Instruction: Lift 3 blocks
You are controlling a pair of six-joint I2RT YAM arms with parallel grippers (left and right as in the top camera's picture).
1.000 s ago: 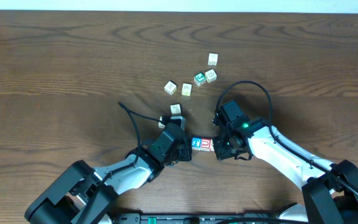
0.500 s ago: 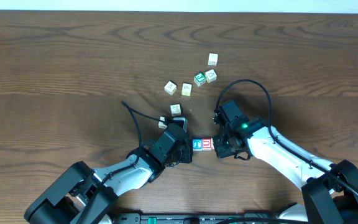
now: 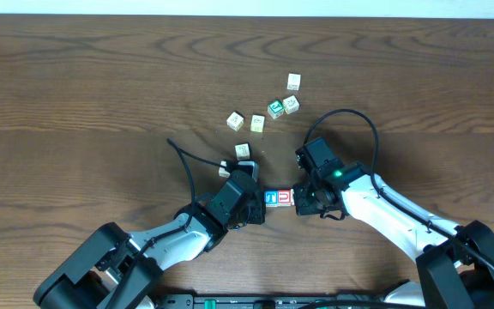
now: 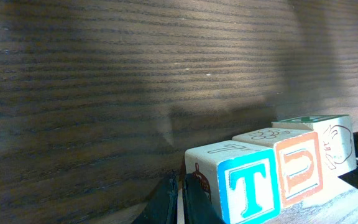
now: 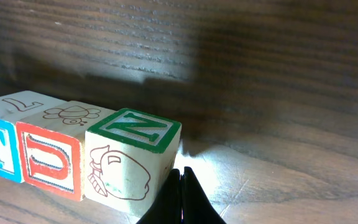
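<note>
Left jaws shut, tips at blue T block [image 4: 244, 186]. Right jaws shut, tips at cream N-top block [image 5: 124, 168]. Red U block [image 4: 300, 165] sits between, all three touching in a row. Can't tell if they're off the surface [image 3: 75, 103]. Two pale cubes [image 3: 243, 151] near left arm; green cube [image 3: 274, 109] and the other pale cubes well apart.

blue T on the blue-faced block [image 4: 248, 188], red U on the red-faced block [image 5: 47, 163], green N atop the cream block [image 5: 132, 158]
</note>
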